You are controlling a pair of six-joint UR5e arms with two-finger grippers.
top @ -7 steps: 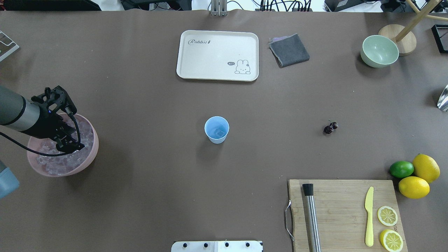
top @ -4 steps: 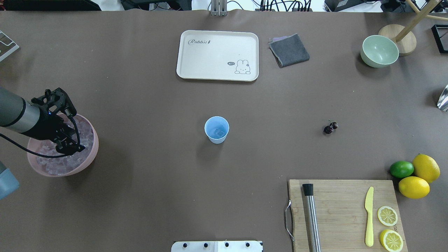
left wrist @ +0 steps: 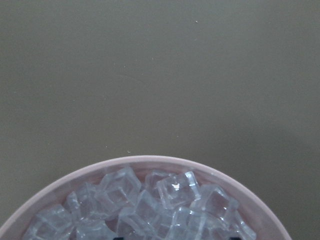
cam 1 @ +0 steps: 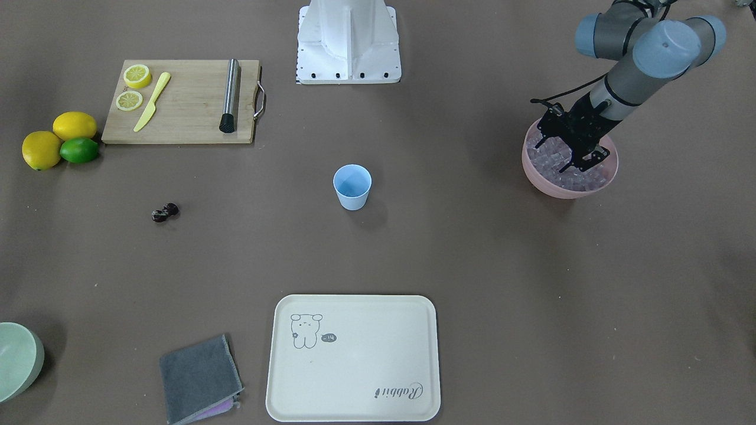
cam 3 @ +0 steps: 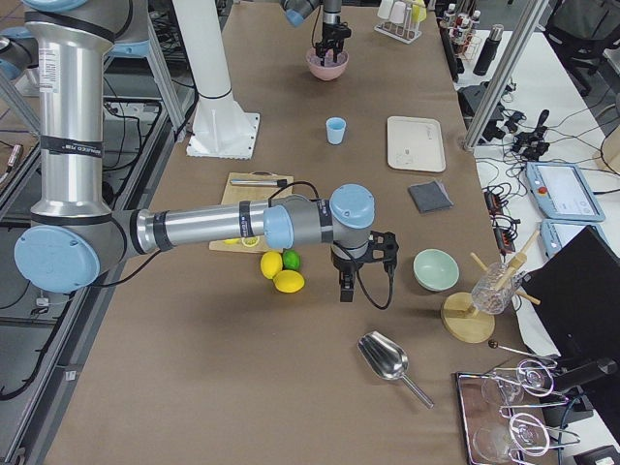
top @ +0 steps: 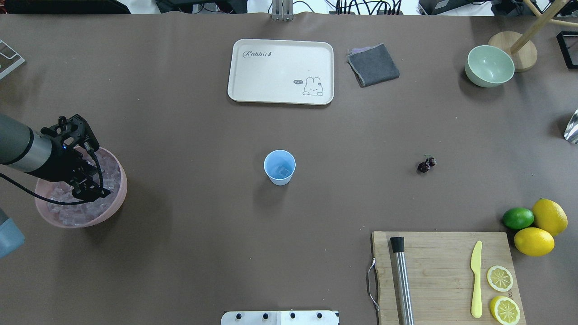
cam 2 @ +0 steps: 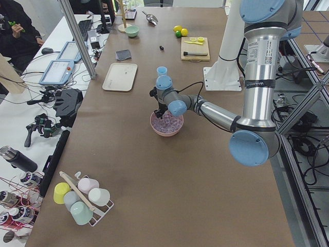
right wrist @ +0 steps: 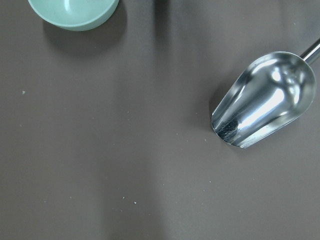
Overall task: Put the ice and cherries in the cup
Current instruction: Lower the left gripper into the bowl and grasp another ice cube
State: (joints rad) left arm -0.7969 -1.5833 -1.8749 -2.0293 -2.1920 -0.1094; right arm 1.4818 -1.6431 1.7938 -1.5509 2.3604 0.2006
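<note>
Only the overhead view shows ice (top: pixel 283 171) inside the cup (top: pixel 279 167). The cherries (top: pixel 426 164) lie on the tabletop (top: pixel 180 135), unmoved. The right gripper (cam 3: pixel 345 289) appears only side-on. The left gripper (top: pixel 92 192) dips into the bowl (top: pixel 122 203), barely shifted. Fingers' state: left open, right cannot tell.

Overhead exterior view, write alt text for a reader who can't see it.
The robot's left gripper reaches down into a pink bowl of ice cubes at the left edge. A light blue cup with one cube inside stands at the centre, and a pair of dark cherries lies to its right.
</note>
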